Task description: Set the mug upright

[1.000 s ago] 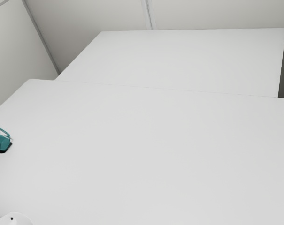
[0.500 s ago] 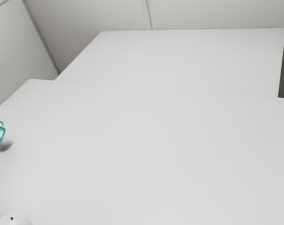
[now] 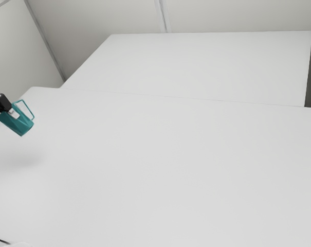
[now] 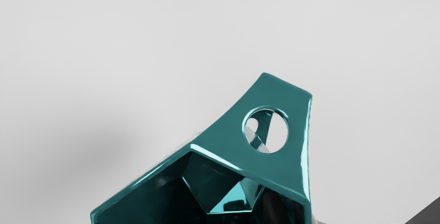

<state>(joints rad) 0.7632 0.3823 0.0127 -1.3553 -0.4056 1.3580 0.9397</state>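
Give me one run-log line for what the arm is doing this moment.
gripper: shut on mug | mug: tilted, held above table | upright: not yet

Pale grey walls (image 3: 237, 15) are standing behind a white counter (image 3: 170, 170); another white surface (image 3: 196, 67) is adjoining beyond.
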